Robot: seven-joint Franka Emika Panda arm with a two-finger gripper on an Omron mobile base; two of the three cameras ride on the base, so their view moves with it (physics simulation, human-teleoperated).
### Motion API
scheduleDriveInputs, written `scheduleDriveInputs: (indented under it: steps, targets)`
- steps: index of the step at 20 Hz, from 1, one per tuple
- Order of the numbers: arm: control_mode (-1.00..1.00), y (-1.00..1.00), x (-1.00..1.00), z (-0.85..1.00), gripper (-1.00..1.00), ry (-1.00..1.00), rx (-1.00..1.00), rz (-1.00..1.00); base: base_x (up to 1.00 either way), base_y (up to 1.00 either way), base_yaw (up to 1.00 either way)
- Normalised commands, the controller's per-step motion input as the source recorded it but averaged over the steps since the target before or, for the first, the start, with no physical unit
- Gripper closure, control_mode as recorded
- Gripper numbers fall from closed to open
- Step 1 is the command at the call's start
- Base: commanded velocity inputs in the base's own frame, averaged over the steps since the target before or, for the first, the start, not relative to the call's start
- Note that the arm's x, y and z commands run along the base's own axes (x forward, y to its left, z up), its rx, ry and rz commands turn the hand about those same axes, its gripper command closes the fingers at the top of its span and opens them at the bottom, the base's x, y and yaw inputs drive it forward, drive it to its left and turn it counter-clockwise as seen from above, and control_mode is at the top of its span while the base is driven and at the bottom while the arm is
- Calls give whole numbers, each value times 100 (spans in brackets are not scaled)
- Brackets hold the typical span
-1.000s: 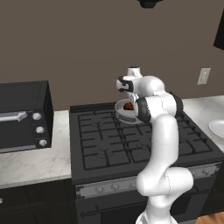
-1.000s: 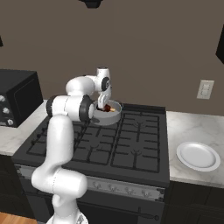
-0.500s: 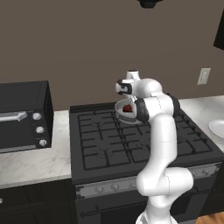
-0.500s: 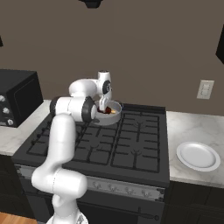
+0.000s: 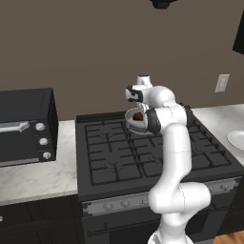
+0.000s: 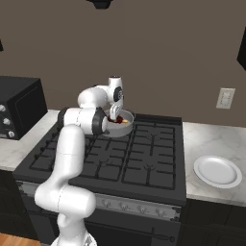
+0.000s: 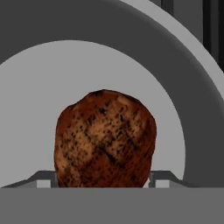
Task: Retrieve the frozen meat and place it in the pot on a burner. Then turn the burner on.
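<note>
The frozen meat [image 7: 105,135], a reddish-brown lump, sits between my two fingertips [image 7: 43,178] just above the pale floor of the pot [image 7: 183,74]. My gripper [image 7: 103,179] is shut on the meat. From the base cameras the gripper [image 5: 138,111] [image 6: 115,116] points down into the grey pot [image 5: 128,119] [image 6: 126,130], with the meat [image 5: 138,116] [image 6: 114,120] showing red inside the rim. The pot rests on a rear burner [image 6: 139,126] of the black stove; the ring under it is hidden.
The black stove top [image 5: 119,157] [image 6: 120,163] has several grated burners and a row of knobs [image 6: 134,209] along its front. A black countertop oven [image 5: 24,124] stands on the left counter. A white plate [image 6: 217,170] lies on the right counter.
The arm's elbow has shifted slightly. The hand stays in the pot with the meat between its fingers.
</note>
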Motion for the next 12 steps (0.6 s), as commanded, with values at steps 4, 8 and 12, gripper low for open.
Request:
scheduleDriveInputs:
  steps: [4, 8, 12]
  targets:
    - [-100, 0, 3, 0, -100, 0, 0, 0, 0, 0, 0]
    - [-100, 0, 0, 0, -100, 0, 0, 0, 0, 0, 0]
    - [-100, 0, 0, 0, -100, 0, 0, 0, 0, 0, 0]
